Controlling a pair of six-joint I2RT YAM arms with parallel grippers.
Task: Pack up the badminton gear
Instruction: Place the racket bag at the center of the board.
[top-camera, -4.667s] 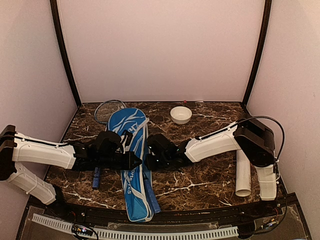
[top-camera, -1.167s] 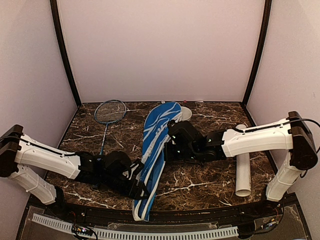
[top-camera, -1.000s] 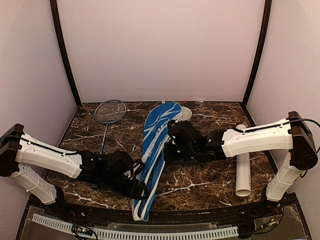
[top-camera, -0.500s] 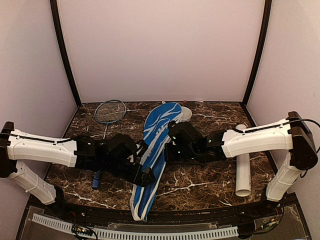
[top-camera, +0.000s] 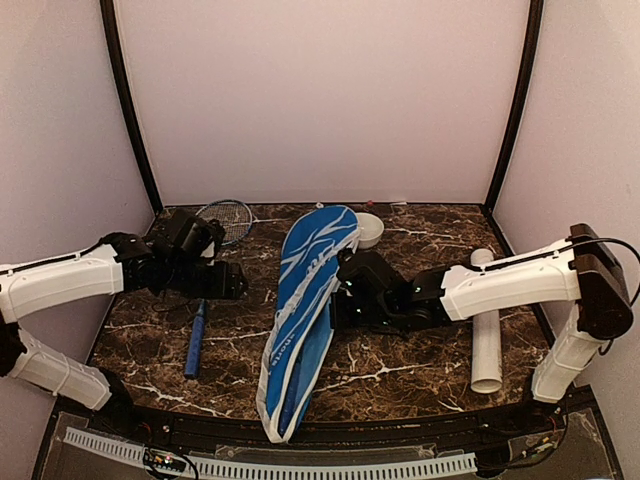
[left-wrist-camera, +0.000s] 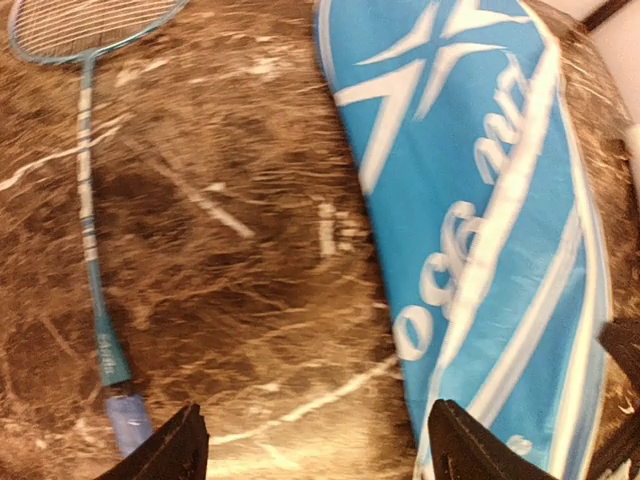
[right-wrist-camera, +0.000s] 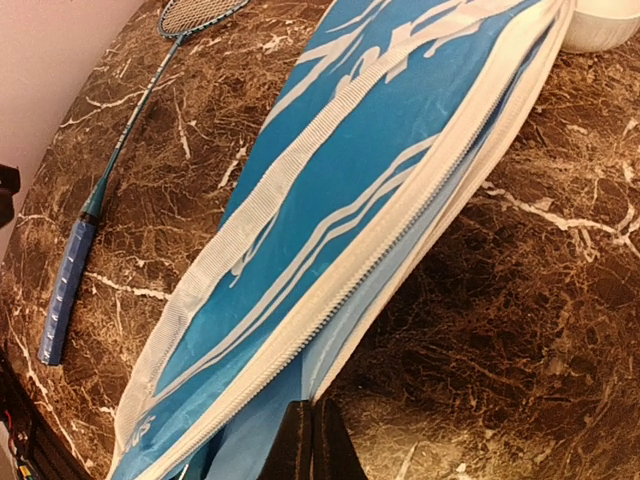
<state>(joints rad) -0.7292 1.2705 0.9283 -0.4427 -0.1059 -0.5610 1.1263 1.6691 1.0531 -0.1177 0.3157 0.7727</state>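
Top external view: right gripper (top-camera: 340, 290) is pinched shut on the racket cover (top-camera: 305, 300) edge, propping it up mid-table. Left gripper (top-camera: 230, 280), jaws wide and empty, hovers over the loose racket (top-camera: 196, 340). White tube (top-camera: 487, 345) lies unpacked at right; no shuttlecocks visible. Early going, I'd say.

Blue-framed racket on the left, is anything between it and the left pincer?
Nothing visible does. The open left pincer hangs over bare brown marble table beside the handle of the thin blue-framed racket; the long blue white-trimmed racket cover lies on the pincer's other side.
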